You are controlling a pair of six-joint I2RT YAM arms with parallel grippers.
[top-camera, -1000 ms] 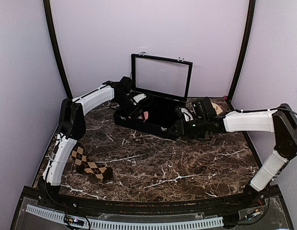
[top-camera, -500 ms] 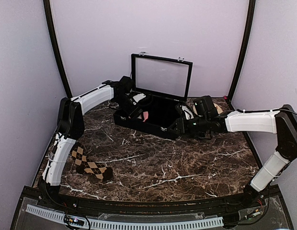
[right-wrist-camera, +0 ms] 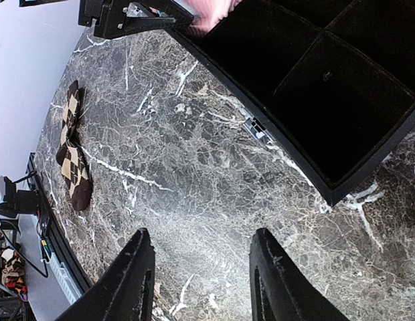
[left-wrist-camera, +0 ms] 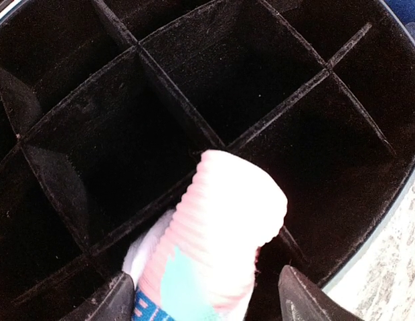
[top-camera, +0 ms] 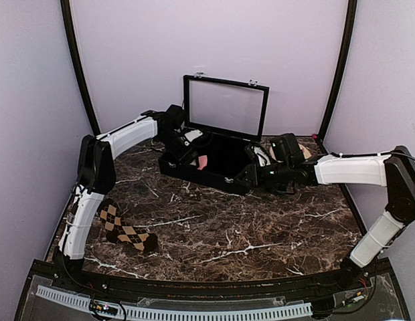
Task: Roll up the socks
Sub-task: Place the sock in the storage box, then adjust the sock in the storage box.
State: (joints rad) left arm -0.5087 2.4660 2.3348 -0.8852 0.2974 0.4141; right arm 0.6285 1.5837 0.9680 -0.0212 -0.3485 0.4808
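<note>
I have the left gripper (left-wrist-camera: 211,301) down over the black felt-lined case (top-camera: 202,176) at the far side of the dark brown marbled tabletop (top-camera: 227,227), its lid (top-camera: 224,107) standing upright behind it. The claw is spread wide. The rolled pink ribbed sock with teal and white patches (left-wrist-camera: 214,234) sits between the two fingers. The finger on the right of the left wrist view stands clear of it; the other one (left-wrist-camera: 117,299) is just beside the roll's white and blue end, and I cannot tell whether they touch. The roll leans tilted across the case's black dividers (left-wrist-camera: 160,87) where several of them meet, so I cannot say which compartment it belongs to. My right gripper (right-wrist-camera: 201,267) hovers over bare marble just beside the case's front right corner, its fingers parted with nothing between them. The dark brown sock with tan argyle diamonds (top-camera: 127,233) lies flat and unrolled on the tabletop near the left arm's base, well apart from the case and from both claws.
</note>
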